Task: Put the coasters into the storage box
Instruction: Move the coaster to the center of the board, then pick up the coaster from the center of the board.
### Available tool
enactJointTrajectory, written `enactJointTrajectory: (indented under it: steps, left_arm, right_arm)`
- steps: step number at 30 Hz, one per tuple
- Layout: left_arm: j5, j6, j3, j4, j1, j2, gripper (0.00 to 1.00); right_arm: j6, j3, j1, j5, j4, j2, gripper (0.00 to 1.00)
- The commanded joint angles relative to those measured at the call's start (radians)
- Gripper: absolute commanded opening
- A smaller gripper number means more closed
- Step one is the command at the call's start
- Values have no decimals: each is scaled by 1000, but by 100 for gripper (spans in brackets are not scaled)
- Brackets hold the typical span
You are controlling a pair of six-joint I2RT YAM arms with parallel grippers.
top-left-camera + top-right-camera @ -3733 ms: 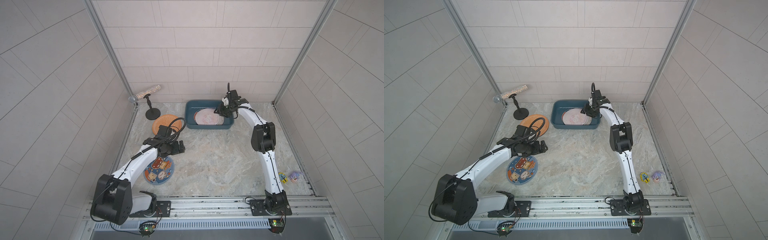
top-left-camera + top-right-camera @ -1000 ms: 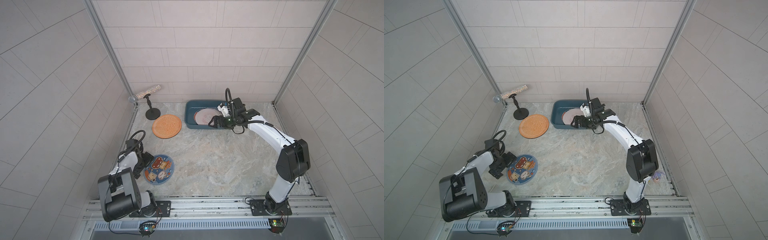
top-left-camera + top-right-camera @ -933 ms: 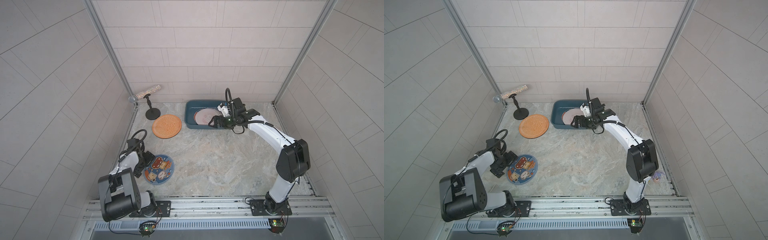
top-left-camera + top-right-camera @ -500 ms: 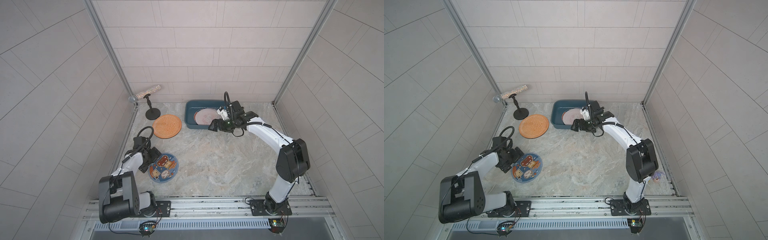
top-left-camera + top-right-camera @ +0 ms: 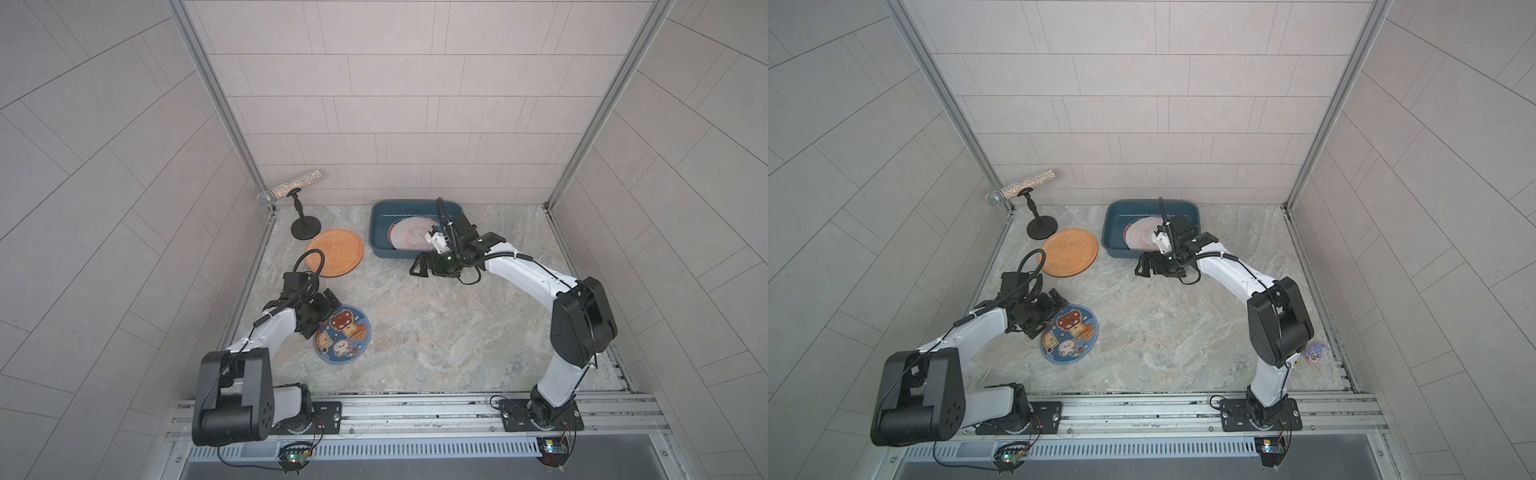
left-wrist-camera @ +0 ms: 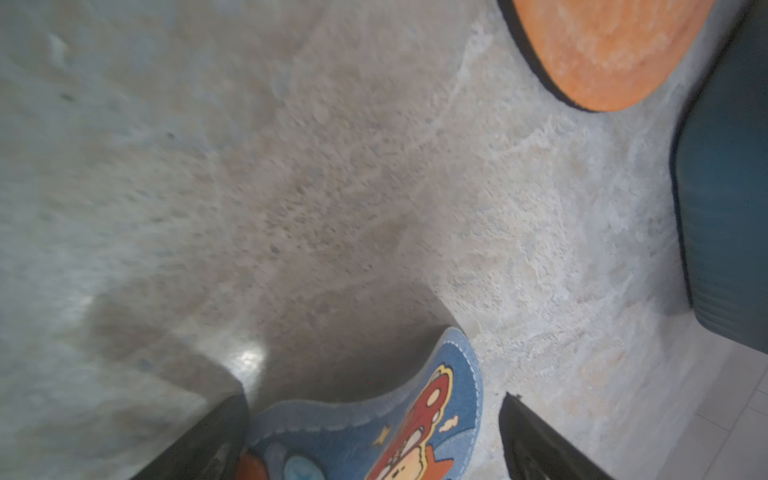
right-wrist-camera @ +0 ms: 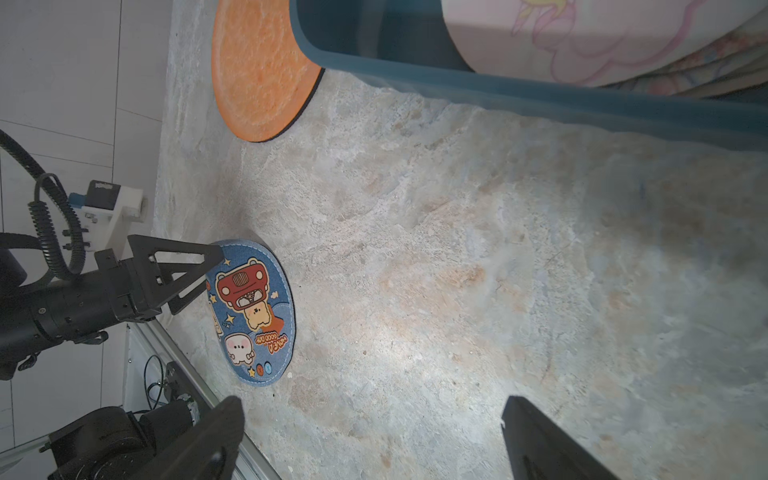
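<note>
1. In both top views, the left gripper (image 5: 321, 316) is standing spread wide at the rim of the blue coaster (image 5: 343, 334), clasping nothing yet. The orange coaster (image 5: 334, 251) is lying flat just beside the storage box (image 5: 376, 237), near the microphone stand (image 5: 305, 228). The right gripper (image 5: 417, 268) is hanging released and empty over the table (image 5: 436, 332), just in front of the box, where pink-printed coasters (image 5: 405, 237) are already sitting.
2. In the left wrist view, the blue coaster's edge is sitting between the two dark fingers (image 6: 208, 440) and seems to be curling up off the stone; the left finger is pressing on it.
3. In the right wrist view, this arm's own jaws are gaping over bare stone, and one left fingertip is touching the blue coaster's rim.
4. The pick-up of the blue coaster looks to be the step in hand. The next move is calling for a pinch on that thin edge, then a lift and a carry to the box. The orange one is waiting after it.
</note>
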Motion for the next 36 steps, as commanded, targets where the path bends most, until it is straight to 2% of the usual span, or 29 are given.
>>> enactJointTrajectory:
  steps: [1, 8, 13, 19, 31, 36]
  left_arm:
    - [46, -44, -77, -140, -41, 74, 100]
    - [-132, -35, -50, -295, -44, -38, 100]
    - [-196, -61, -48, -337, -44, -100, 100]
    - [-146, -53, -75, -283, -51, -79, 97]
    - [-133, -41, -87, -252, -139, -38, 93]
    - [-116, -44, -91, -241, -170, -35, 92]
  right_arm:
    - [7, -2, 32, 5, 15, -18, 100]
    - [29, -13, 111, 11, 38, 12, 100]
    - [36, -3, 189, 5, 50, 55, 100]
    - [49, 15, 267, -1, 74, 113, 100]
    - [94, -20, 302, 0, 138, 152, 99]
    - [147, -43, 327, 10, 189, 184, 93]
